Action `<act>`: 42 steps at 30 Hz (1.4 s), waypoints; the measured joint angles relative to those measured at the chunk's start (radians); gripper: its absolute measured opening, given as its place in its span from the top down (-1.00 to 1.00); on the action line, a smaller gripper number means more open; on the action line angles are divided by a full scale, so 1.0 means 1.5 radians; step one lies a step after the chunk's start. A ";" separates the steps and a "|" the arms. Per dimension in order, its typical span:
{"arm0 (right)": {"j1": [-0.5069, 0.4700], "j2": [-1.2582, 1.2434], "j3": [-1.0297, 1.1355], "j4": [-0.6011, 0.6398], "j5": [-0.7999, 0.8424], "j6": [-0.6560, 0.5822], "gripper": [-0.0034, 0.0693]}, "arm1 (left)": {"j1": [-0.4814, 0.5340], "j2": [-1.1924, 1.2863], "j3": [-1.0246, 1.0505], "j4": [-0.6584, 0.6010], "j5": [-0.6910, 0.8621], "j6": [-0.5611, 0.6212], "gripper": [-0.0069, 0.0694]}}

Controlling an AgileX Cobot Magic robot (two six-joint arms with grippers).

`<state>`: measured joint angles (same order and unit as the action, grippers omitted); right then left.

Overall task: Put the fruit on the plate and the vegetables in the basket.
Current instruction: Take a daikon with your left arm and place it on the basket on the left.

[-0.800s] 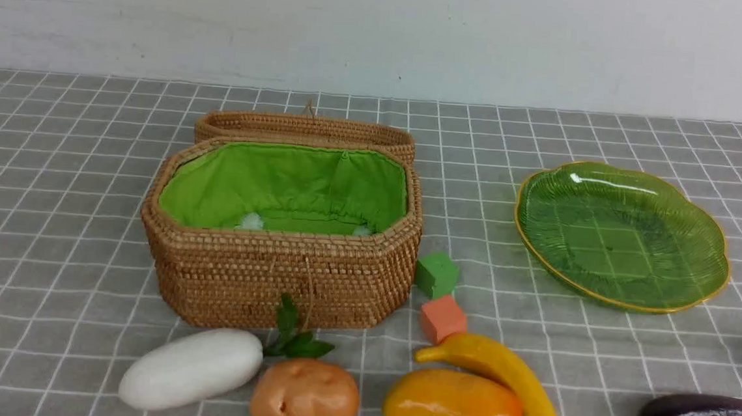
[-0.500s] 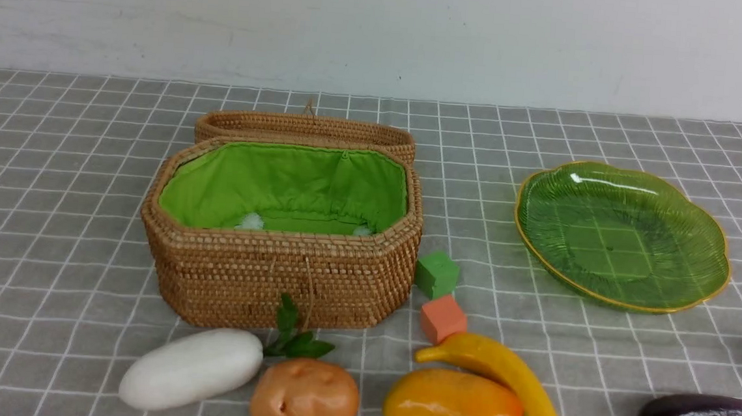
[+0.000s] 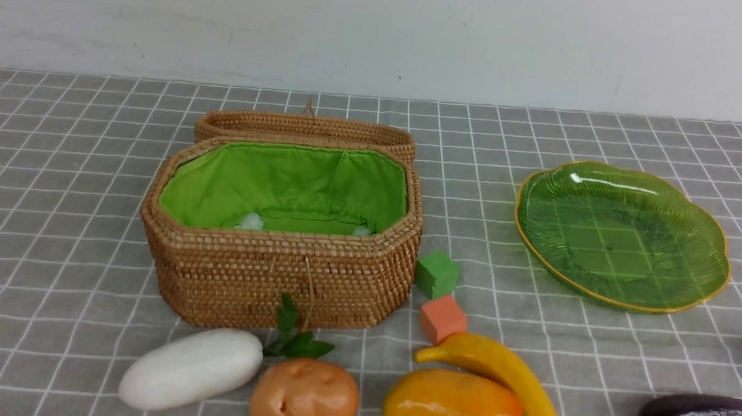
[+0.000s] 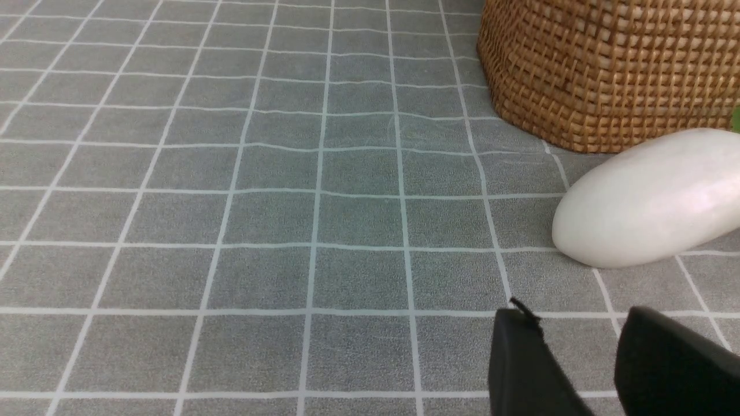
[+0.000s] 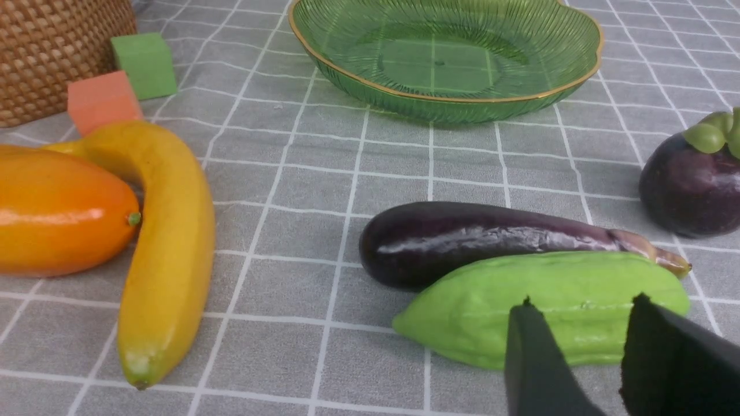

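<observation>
Looking over the last second, nothing has budged, so the sorting hasn't started. The big tan woven wicker basket [image 3: 278, 273] with green lining sits centre-left in the front view, and the translucent green gold-rimmed glass plate [image 3: 623, 239] at right is bare. The white oblong radish [image 3: 192, 368], orange oval mango [image 3: 452, 406] and long yellow banana [image 3: 515, 381] lie along the bottom edge. The left gripper [image 4: 578, 315] and right gripper [image 5: 584, 306] both have fingers partly spread, empty, with the right one near the light green cucumber [image 5: 543, 306].
</observation>
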<state>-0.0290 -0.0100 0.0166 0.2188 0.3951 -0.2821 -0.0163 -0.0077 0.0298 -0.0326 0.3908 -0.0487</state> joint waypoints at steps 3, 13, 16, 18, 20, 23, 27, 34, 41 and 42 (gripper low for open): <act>0.000 0.000 0.000 0.000 0.000 0.000 0.24 | 0.000 0.000 0.000 0.000 0.000 0.000 0.19; 0.000 0.000 0.000 0.000 0.000 0.000 0.24 | 0.000 0.000 0.000 0.000 0.000 0.000 0.19; 0.000 0.000 0.000 0.000 0.000 0.000 0.24 | 0.000 0.000 0.000 0.000 0.000 0.000 0.19; 0.000 0.000 0.000 0.000 0.000 0.000 0.24 | 0.000 0.000 0.000 0.000 0.000 0.000 0.19; 0.000 0.000 0.000 0.000 0.000 0.000 0.24 | 0.000 0.000 0.000 0.000 0.000 0.000 0.19; 0.000 0.000 0.000 0.000 0.000 0.000 0.24 | 0.000 0.000 0.000 0.014 0.000 0.006 0.19; 0.000 0.000 0.000 0.000 0.000 0.000 0.24 | 0.000 0.000 0.000 0.078 0.000 0.032 0.19; 0.000 0.000 0.000 0.000 0.000 0.000 0.24 | 0.000 0.000 0.000 0.130 0.000 0.049 0.19; 0.000 0.000 0.000 0.000 0.000 0.000 0.24 | 0.000 0.000 0.001 0.002 -0.132 -0.030 0.19; 0.000 0.000 0.000 0.000 0.000 0.000 0.24 | 0.000 0.000 0.001 -0.056 -0.169 -0.073 0.19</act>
<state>-0.0290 -0.0100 0.0166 0.2188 0.3951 -0.2821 -0.0163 -0.0077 0.0317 -0.1170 0.1378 -0.1581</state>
